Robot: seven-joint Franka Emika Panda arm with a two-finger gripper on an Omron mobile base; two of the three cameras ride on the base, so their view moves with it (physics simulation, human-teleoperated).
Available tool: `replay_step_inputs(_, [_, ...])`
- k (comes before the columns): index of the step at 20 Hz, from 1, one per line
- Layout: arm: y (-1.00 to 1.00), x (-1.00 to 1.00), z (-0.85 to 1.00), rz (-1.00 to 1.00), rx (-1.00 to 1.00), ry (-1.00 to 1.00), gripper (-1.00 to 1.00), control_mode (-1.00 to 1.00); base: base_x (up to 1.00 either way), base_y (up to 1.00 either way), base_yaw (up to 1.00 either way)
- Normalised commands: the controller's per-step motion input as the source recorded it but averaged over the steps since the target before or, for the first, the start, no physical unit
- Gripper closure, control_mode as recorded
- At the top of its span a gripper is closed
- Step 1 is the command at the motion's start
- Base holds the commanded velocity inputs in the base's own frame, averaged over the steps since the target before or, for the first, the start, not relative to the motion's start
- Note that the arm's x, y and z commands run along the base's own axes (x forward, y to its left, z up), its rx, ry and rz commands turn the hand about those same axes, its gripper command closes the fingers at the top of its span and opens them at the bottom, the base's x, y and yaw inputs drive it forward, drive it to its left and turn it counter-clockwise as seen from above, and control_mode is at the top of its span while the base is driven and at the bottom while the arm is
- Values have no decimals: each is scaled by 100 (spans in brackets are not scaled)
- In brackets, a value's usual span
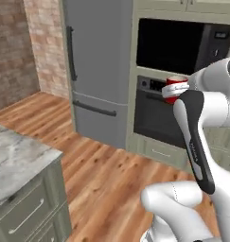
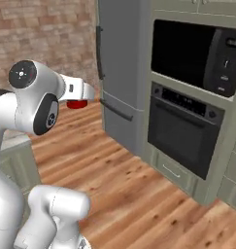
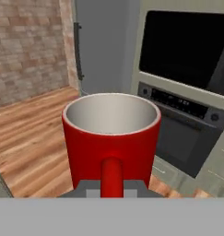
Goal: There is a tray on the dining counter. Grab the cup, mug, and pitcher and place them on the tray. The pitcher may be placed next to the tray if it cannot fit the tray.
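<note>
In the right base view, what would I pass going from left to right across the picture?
The robot's arm, then the red mug in its gripper, then the grey fridge, then the black wall oven.

No readable text — oven panel marks too blurred.

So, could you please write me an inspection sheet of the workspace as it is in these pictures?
Surface: a marbled counter corner at lower left of the left base view, bare where visible.
Job's things: red mug held upright in the air, looks empty, handle toward the hand.
Clutter: nothing seen.
Grippers: gripper shut on the mug at its handle.
Cables: nothing seen.
Surroundings: grey fridge, built-in oven, microwave, brick wall, wooden floor.
</note>
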Motion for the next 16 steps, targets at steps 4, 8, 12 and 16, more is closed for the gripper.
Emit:
replay_step_inputs(4, [0, 0, 0, 0, 0, 0, 100, 100, 28, -50, 71])
replay_step_inputs(8, [0, 0, 0, 0, 0, 0, 100, 100, 29, -56, 68])
replay_step_inputs(12, [0, 0, 0, 0, 0, 0, 100, 100, 46, -74, 59])
replay_step_inputs(16, [0, 0, 0, 0, 0, 0, 100, 100, 49, -100, 43])
